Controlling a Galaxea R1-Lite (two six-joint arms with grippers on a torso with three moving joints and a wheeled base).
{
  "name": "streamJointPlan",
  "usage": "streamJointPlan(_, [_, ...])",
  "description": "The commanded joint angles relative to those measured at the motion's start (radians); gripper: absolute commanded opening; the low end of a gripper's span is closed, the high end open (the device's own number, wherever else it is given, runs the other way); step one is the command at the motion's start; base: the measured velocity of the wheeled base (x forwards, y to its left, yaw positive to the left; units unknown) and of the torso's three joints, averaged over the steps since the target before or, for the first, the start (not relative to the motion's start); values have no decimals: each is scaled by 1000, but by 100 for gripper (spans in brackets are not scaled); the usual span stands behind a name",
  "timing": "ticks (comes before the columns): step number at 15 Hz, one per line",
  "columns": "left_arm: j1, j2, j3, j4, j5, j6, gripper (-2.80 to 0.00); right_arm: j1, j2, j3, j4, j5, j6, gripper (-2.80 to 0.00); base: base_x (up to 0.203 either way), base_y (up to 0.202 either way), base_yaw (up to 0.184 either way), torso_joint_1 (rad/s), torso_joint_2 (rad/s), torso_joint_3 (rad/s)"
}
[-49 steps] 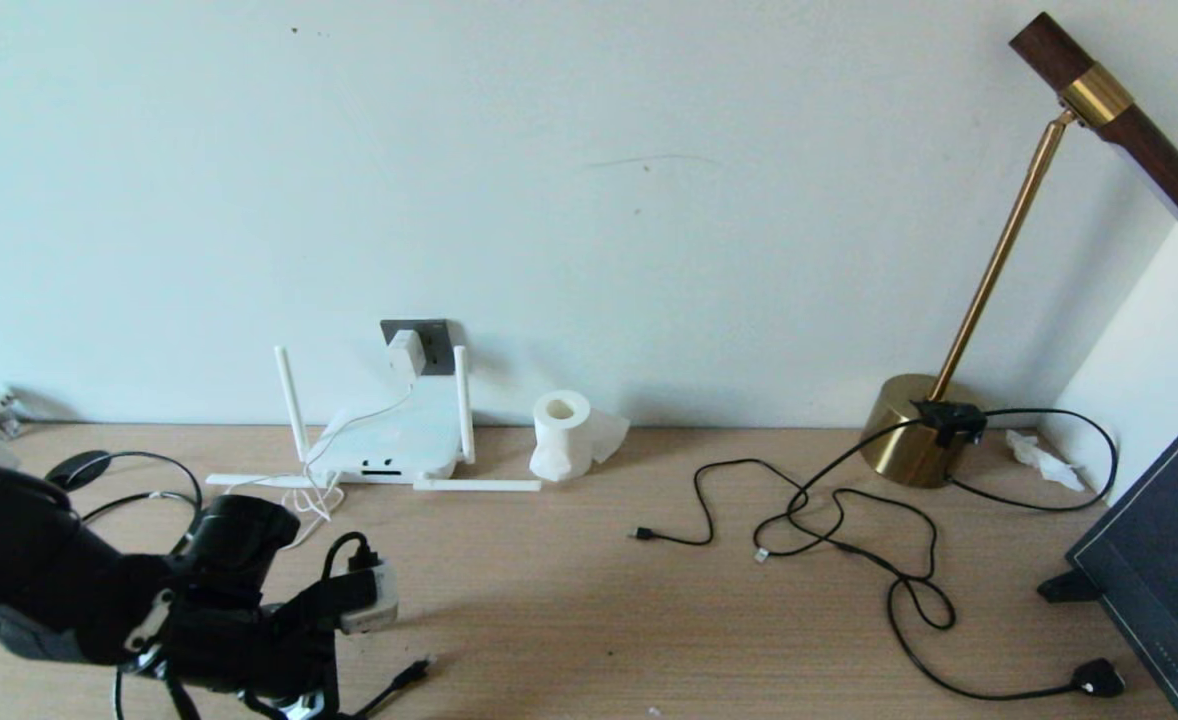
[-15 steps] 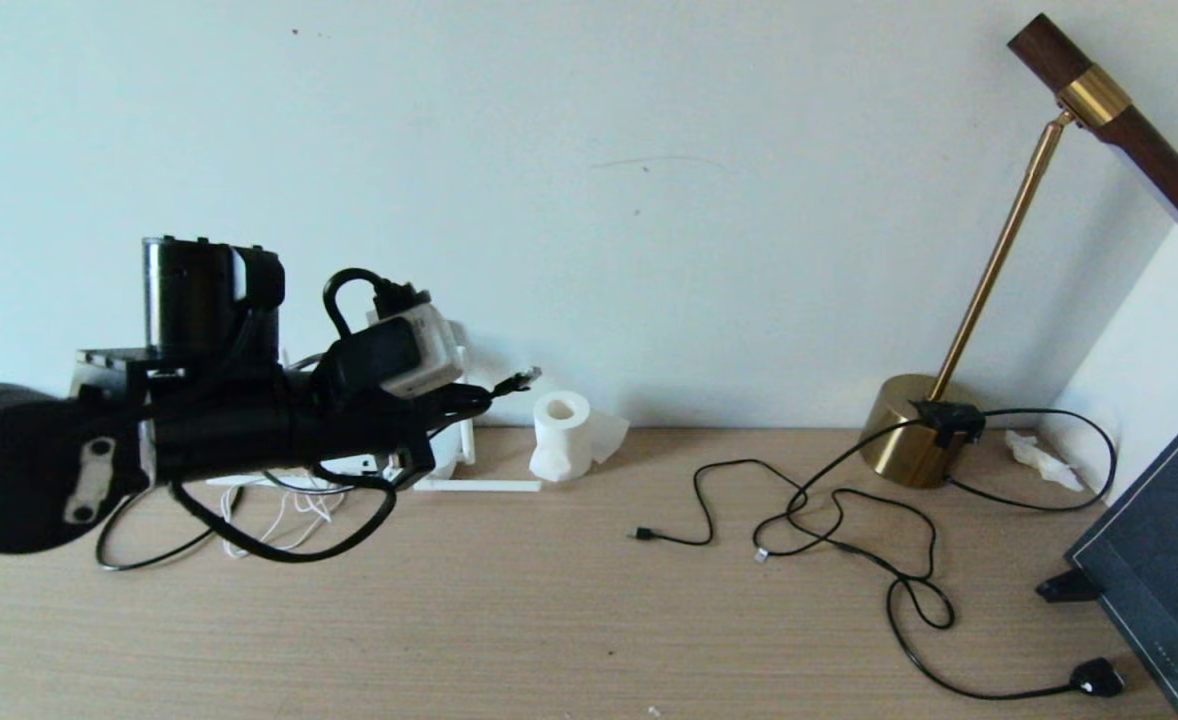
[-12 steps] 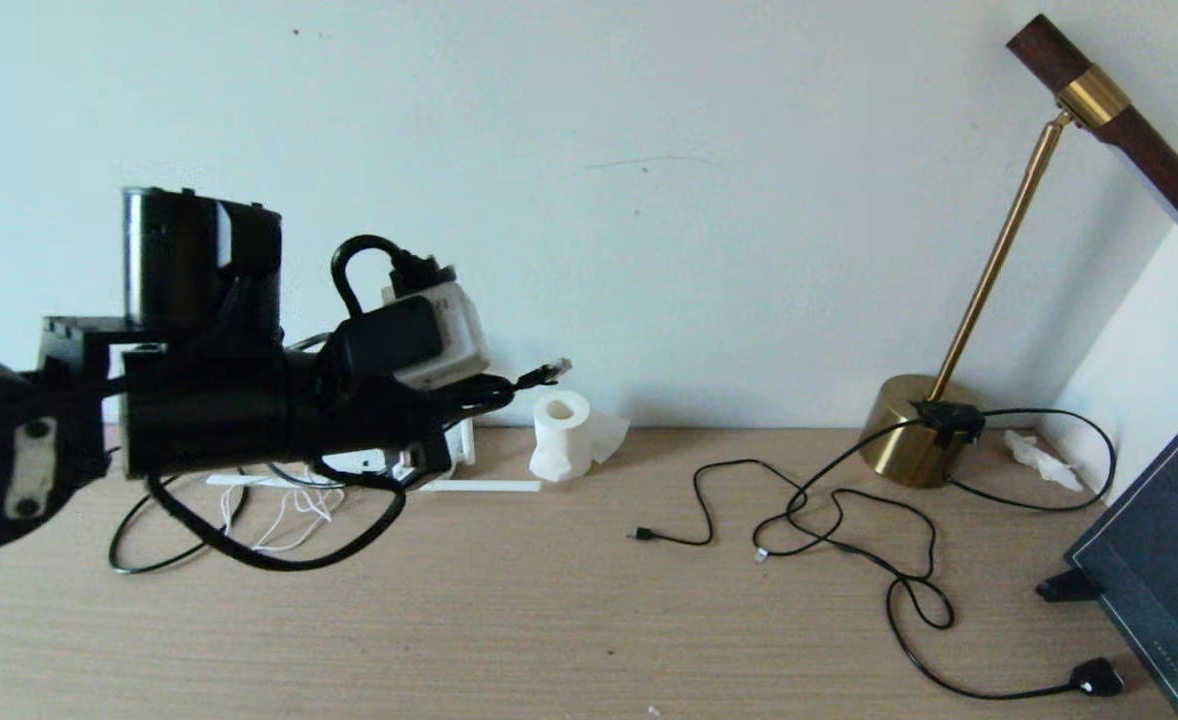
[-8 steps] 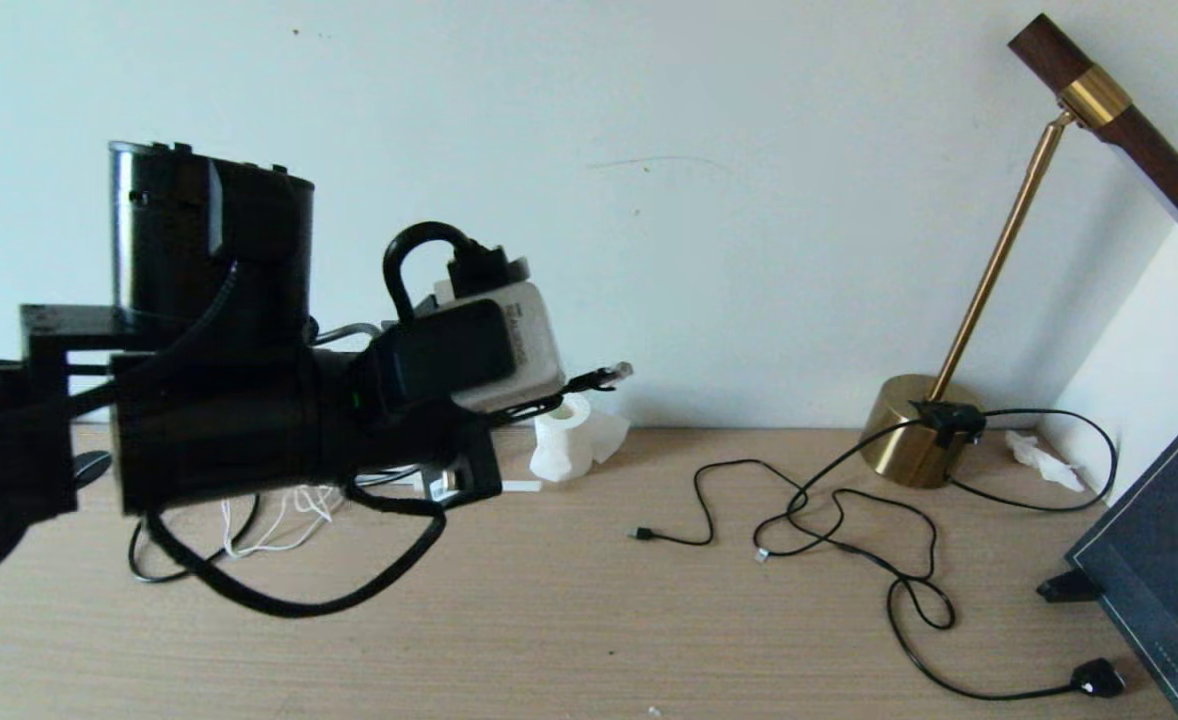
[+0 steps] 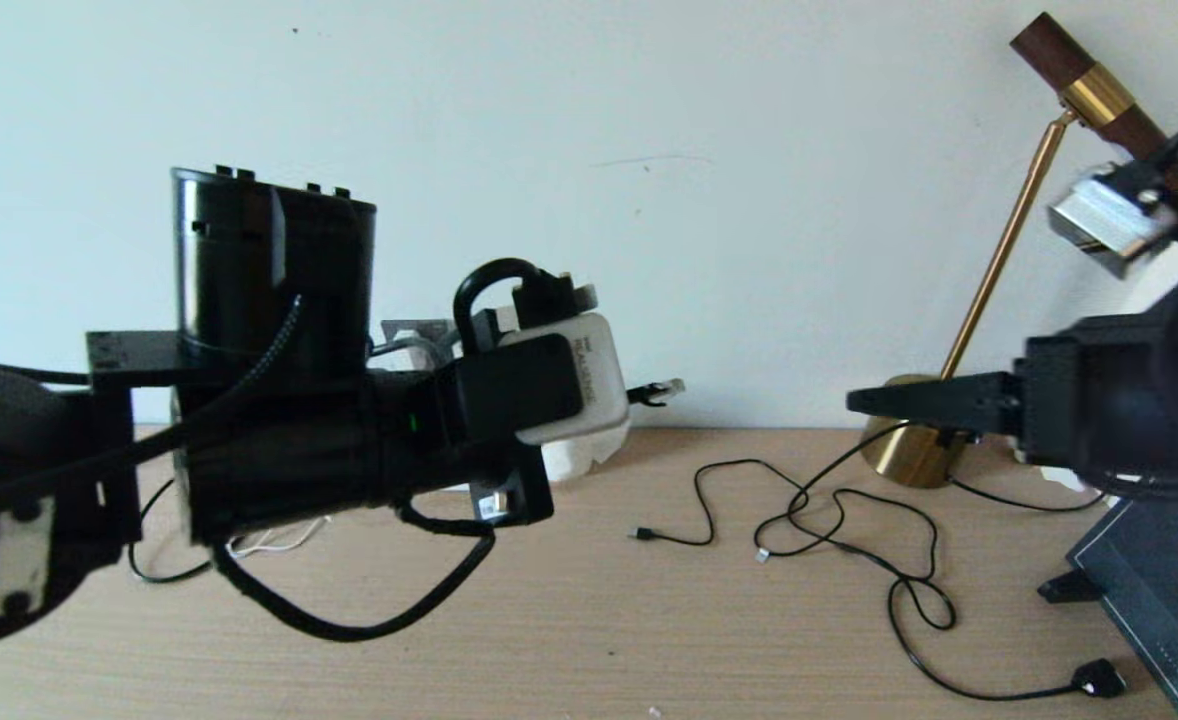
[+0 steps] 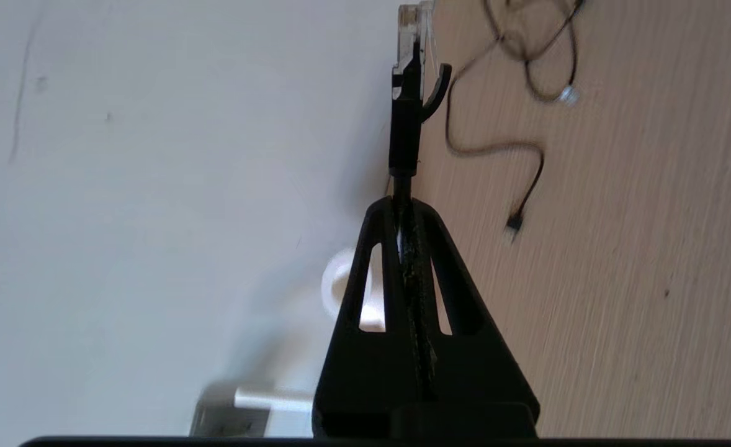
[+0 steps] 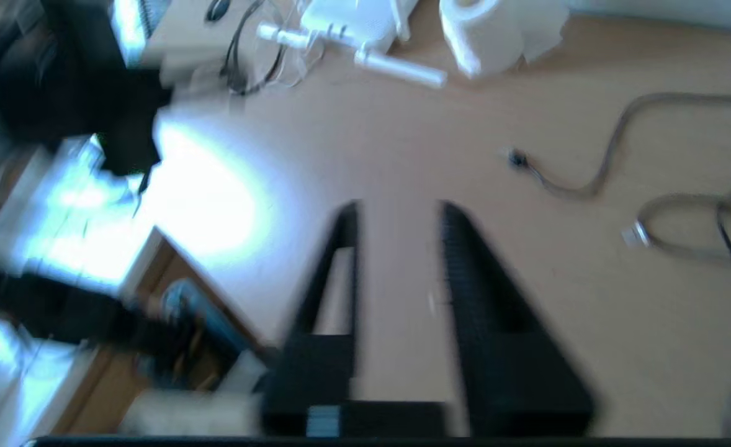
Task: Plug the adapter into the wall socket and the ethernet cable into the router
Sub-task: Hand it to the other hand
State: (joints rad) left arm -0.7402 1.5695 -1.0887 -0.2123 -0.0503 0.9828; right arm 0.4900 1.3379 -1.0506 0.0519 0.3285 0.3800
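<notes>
Overhead, two arms show: the left hand [image 5: 621, 400] raised above the desk [image 5: 589, 620], the ethernet cable [image 5: 661, 390] jutting from it, its clear clip plug leading. Left wrist view: fingers [image 6: 381, 261] clamp one black ethernet cable [image 6: 406, 112] by its neck. Right wrist view: the right hand [image 7: 396, 217] gapes wide, empty, one white router [image 7: 347, 22] at the desk's far edge.

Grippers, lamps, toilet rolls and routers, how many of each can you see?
2 grippers: left gripper pinching the ethernet cable, right gripper open
1 lamp
1 toilet roll
1 router
Total: 5
</notes>
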Motion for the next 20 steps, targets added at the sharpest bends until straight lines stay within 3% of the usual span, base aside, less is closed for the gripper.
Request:
streamJointPlan(1, [-28,45,-4,-11,2,9,-280,65,106,-14,-119,-47,79,0,0,0,0,0,0,0])
streamJointPlan(12, [-65,142,-99,-18,18,20,-280,99,104,-35,-132,-39,92,0,0,0,0,0,0,0])
streamJointPlan(20, [-68,133,-102,-54,-26,25,-280,99,135,-32,-133,-11,97,0,0,0,0,0,0,0])
